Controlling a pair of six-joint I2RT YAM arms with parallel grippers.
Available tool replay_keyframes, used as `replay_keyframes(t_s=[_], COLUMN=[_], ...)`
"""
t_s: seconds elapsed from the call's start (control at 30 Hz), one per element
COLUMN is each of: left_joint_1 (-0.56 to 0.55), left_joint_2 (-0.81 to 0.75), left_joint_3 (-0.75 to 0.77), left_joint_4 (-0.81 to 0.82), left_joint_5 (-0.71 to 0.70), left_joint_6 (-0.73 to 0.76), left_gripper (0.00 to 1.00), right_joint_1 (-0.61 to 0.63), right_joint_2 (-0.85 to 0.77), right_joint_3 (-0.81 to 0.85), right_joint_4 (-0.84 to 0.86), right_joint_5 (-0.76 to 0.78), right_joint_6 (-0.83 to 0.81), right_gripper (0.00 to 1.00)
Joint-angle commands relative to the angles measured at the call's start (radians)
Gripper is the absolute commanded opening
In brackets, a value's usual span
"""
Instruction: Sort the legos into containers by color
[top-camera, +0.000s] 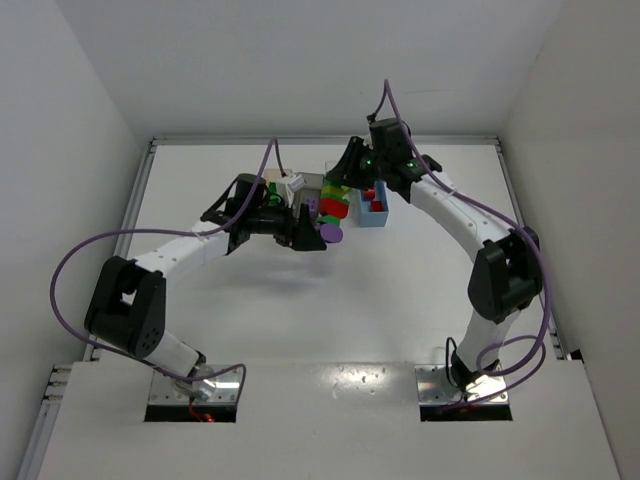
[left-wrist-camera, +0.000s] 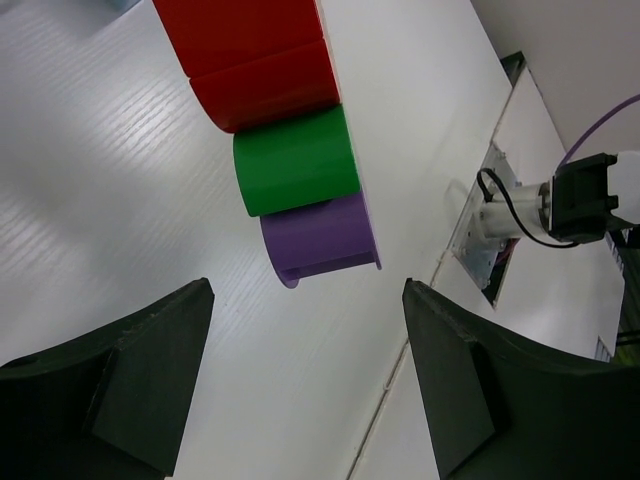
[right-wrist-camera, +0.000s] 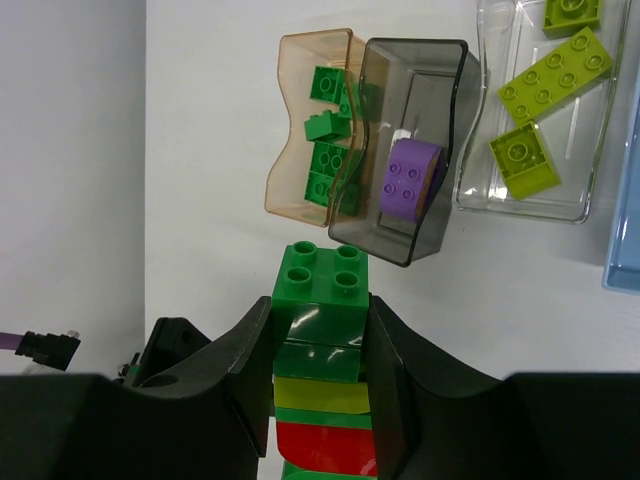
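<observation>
Overhead, both your arms are hanging arched over the white table (top-camera: 400, 290), meeting at a stacked column of red, green and purple plastic bricks (top-camera: 332, 208). Left wrist: your left gripper (left-wrist-camera: 305, 370) is gaping wide, holding nothing, with the column's purple end just ahead. Right wrist: your right gripper (right-wrist-camera: 320, 315) is clamping the column. The tan-orange bin (right-wrist-camera: 290, 120) is carrying dark green bricks (right-wrist-camera: 325, 170), the smoky grey bin (right-wrist-camera: 430, 100) a purple brick (right-wrist-camera: 408, 180), and the clear bin (right-wrist-camera: 500, 40) lime bricks (right-wrist-camera: 555, 80).

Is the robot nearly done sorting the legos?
Partly. Done: dark green bricks lie in the tan bin, a purple brick in the grey bin, lime bricks in the clear bin, red bricks in the blue bin. In hand: the right gripper is shut on a stack of green, lime, red and purple bricks, and the open left gripper faces its purple end. Left: splitting that stack and binning each colour.
</observation>
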Motion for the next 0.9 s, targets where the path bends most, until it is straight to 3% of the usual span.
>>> replay_keyframes(t_s=[0.0,0.3,0.53,0.67,0.77,0.8,0.87], left_joint_1=[-0.008,-0.008,-0.008,-0.008,-0.008,-0.008,-0.008], left_joint_2=[0.007,0.026,0.046,0.055,0.055,0.066,0.066], left_joint_3=[0.047,0.067,0.067,0.067,0.067,0.076,0.076], left_joint_4=[0.029,0.05,0.07,0.083,0.102,0.102,0.102], left_joint_5=[0.01,0.039,0.039,0.039,0.039,0.039,0.03], left_joint_6=[0.011,-0.008,-0.008,-0.03,-0.04,-0.04,-0.04], left_gripper=[0.83,0.81,0.65,0.61,0.52,0.41,0.3], right_joint_1=[-0.003,-0.003,-0.003,-0.003,-0.003,-0.003,-0.003], right_joint_2=[-0.047,-0.047,-0.047,-0.047,-0.047,-0.047,-0.047], right_joint_3=[-0.001,-0.019,-0.01,-0.01,-0.028,-0.028,-0.028], right_joint_4=[0.045,0.063,0.074,0.074,0.074,0.074,0.074], right_joint_5=[-0.016,-0.026,-0.053,-0.053,-0.053,-0.053,-0.043], right_joint_6=[0.022,0.041,0.052,0.061,0.071,0.071,0.071], right_gripper=[0.0,0.0,0.0,0.0,0.0,0.0,0.0])
